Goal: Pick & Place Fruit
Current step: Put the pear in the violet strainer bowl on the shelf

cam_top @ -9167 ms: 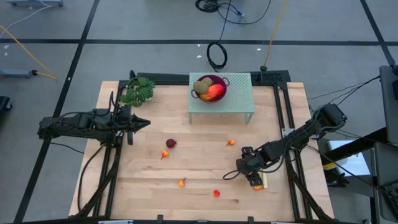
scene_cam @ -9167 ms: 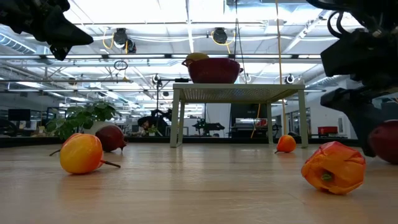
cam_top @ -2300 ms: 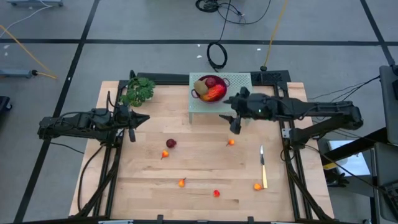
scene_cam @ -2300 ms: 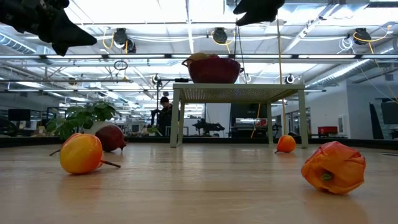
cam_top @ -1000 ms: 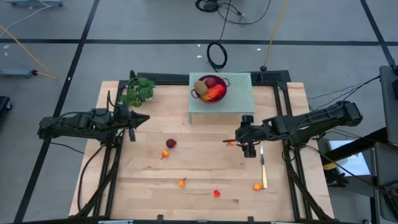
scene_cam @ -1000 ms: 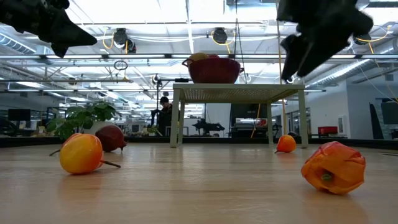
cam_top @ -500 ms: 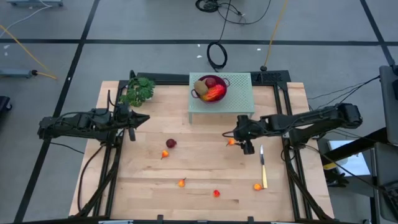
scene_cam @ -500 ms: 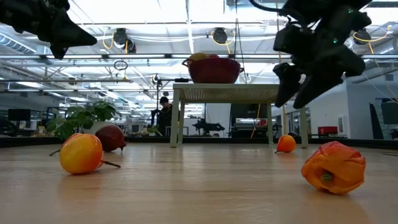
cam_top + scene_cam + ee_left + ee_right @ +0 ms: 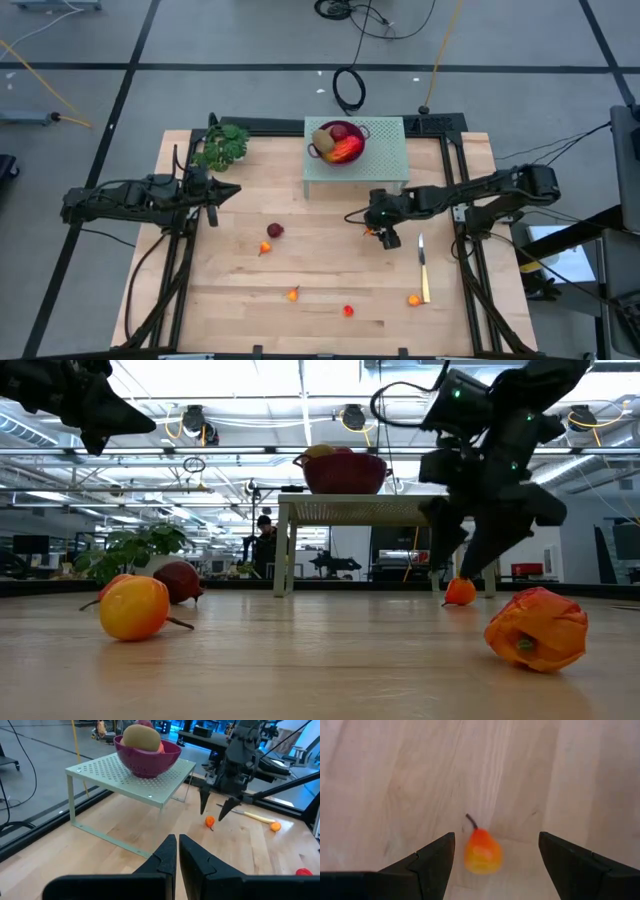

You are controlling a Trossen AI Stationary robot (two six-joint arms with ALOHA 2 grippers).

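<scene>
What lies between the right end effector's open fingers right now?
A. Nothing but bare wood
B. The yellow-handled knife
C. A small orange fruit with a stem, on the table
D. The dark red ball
C: the right wrist view shows the small orange fruit resting on the table, centred between the open fingers of the right end effector, not yet gripped.

One camera hangs high above, looking straight down on the whole wooden table (image 9: 320, 290) and the floor around it. Another sits at tabletop level at the near edge, facing level across the boards into the room beyond. The left wrist camera looks rightward from far off; the right wrist camera looks down from close. All but the latter share the pale green stand (image 9: 385, 150) (image 9: 385, 510) (image 9: 130, 772).
</scene>
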